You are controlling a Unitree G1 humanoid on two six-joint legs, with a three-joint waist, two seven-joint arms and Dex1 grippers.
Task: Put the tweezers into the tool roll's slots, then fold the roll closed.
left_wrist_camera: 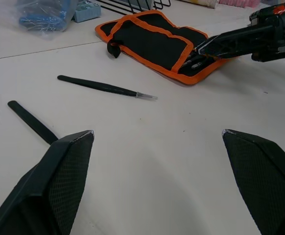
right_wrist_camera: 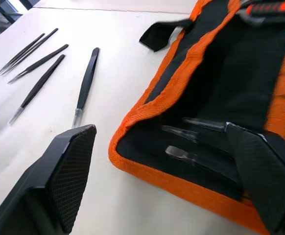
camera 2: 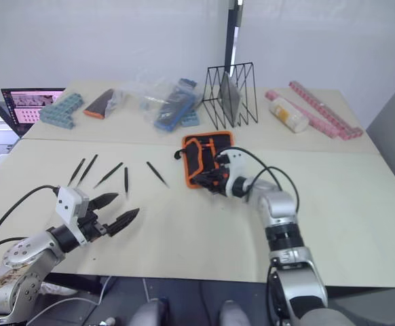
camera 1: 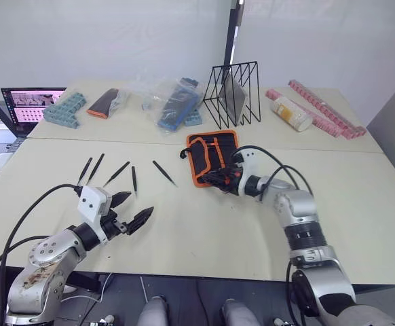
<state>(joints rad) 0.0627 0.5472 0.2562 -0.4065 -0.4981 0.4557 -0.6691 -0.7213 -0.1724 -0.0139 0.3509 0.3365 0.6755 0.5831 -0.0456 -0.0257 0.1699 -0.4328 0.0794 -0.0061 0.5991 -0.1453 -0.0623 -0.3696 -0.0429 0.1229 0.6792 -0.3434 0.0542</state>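
Loading under way: five tweezers (camera 1: 119,172) lie ahead of the spread, empty left gripper (camera 1: 131,210), right gripper (camera 1: 219,178) spread at the tool roll (camera 1: 211,153); next, pinch one.

Left pincer (camera 1: 131,210) spread wide, right pincer (camera 1: 219,178) spread, reaching forward

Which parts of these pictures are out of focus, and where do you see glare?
Right wrist view: the right claw fingers and the near orange edge of the flat black fabric tool roll look soft. Left wrist view: the slim black pointed tweezers lie sharp, with a bright glint at the tip. Left eye view: even light, pale wall, faint shadows.
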